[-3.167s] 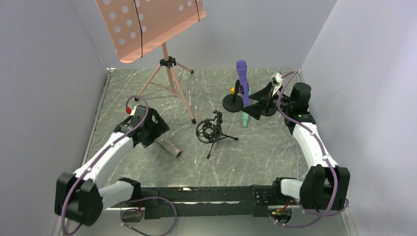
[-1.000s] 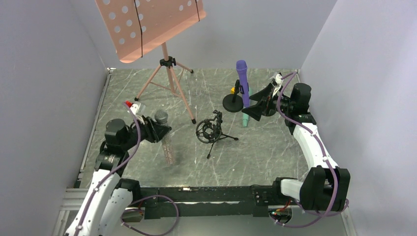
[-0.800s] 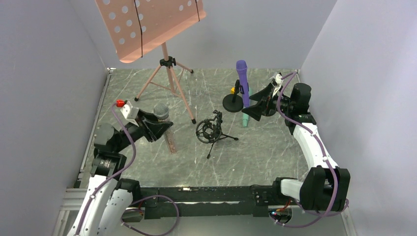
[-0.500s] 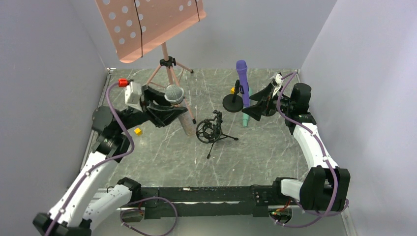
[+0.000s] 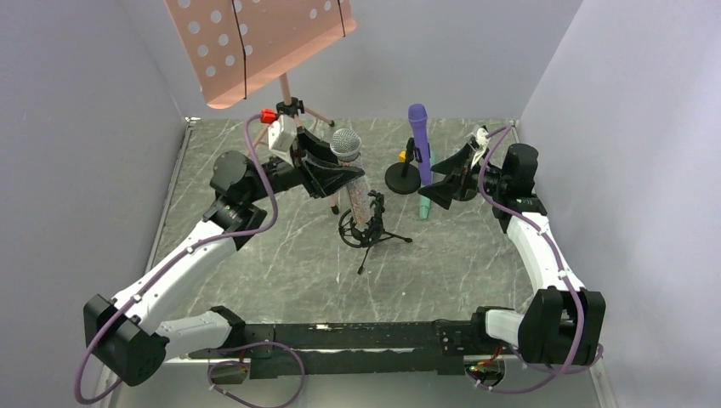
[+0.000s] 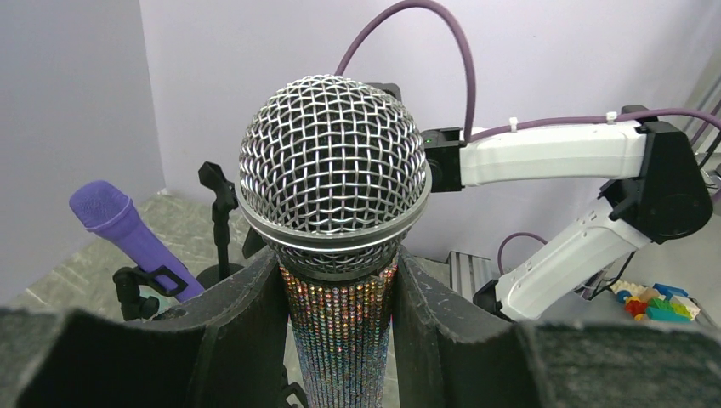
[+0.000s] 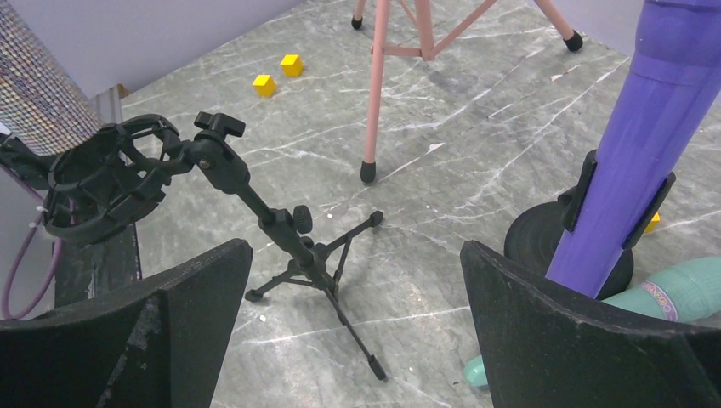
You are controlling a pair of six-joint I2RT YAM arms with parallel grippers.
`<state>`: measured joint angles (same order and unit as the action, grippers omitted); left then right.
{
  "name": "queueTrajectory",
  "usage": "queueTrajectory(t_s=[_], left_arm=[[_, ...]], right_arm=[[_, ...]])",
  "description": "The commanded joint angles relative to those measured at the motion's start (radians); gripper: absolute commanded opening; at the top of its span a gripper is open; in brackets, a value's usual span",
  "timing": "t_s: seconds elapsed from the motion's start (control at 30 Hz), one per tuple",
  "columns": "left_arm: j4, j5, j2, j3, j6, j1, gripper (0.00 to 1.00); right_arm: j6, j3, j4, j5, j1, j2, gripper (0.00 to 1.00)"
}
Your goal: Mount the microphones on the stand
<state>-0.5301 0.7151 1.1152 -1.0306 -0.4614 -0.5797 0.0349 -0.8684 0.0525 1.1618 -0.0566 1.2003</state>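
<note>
Left gripper [image 5: 338, 176], clamped on the bronze microphone [image 5: 358, 194], has carried it from the table to over the shock-mount stand [image 5: 360, 228] — insertion comes next. Right gripper [image 5: 443, 189]: wide open, empty.

The bronze microphone [image 6: 338, 340] is cut off at the bottom edge; the green microphone [image 7: 680, 289] runs past the right edge.
</note>
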Motion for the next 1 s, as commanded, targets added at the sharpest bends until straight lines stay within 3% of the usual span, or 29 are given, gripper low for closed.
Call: queueTrajectory(t_s=[0.0, 0.67, 0.97], left_arm=[[-0.108, -0.003, 0.028, -0.034, -0.017, -0.010, 0.00], [0.066, 0.074, 0.007, -0.012, 0.049, -0.012, 0.00], [0.149, 0.112, 0.047, -0.005, 0.150, -0.012, 0.00]], right_arm=[[0.032, -0.027, 0.002, 0.019, -0.005, -0.008, 1.00], [0.032, -0.026, 0.004, 0.024, -0.005, 0.001, 1.00], [0.033, -0.026, 0.004, 0.028, -0.005, 0.000, 1.00]])
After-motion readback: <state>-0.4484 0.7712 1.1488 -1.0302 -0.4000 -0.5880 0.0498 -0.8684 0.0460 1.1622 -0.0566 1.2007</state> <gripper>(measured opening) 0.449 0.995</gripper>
